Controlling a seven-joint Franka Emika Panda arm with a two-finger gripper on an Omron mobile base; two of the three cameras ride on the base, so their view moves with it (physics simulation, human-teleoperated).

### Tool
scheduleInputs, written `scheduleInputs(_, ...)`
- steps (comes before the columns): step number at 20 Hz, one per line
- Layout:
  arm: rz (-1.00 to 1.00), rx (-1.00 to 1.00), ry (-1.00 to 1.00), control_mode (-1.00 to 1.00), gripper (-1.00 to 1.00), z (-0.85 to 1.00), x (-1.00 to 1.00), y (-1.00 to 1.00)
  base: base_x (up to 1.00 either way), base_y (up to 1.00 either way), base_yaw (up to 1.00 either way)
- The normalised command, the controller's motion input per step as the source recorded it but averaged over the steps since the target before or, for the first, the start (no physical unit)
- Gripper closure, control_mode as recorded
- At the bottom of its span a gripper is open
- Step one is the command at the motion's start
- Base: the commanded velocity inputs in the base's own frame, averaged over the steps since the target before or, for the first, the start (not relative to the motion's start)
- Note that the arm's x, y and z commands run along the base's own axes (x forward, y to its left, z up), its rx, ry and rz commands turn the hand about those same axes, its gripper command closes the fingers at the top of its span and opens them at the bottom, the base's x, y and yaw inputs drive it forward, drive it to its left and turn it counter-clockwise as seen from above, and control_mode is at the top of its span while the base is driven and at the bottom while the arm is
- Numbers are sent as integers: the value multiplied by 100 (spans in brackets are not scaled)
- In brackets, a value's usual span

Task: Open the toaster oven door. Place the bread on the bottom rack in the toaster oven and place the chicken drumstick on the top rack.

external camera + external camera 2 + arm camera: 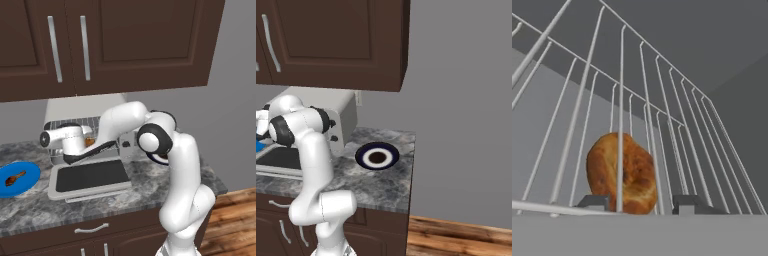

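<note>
Grey oven walls back the bread (pixel 623 172), upright at lower centre, between spread, released fingertips (pixel 594 202).

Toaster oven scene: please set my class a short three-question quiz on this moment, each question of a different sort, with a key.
1. True or false: the toaster oven door lies folded down, open.
2. The chicken drumstick rests on: A) the blue plate; B) a wire rack; C) the bare counter.
3. Fill in: in the hand view, between the fingers sits the ____.

Key: 1 true; 2 A; 3 bread.
</note>
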Motion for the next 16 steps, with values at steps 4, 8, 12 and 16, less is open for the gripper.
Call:
scheduleInputs(4,-1,1,10,-100,100,-35,-11,8,0,0,0)
scheduleInputs(8,0,0,9,-100,100,-39,-20,8,0,0,0)
scheduleInputs(12,0,0,9,-100,100,-42,-29,11,0,0,0)
scheduleInputs(16,0,0,9,-100,100,-42,-30,9,0,0,0)
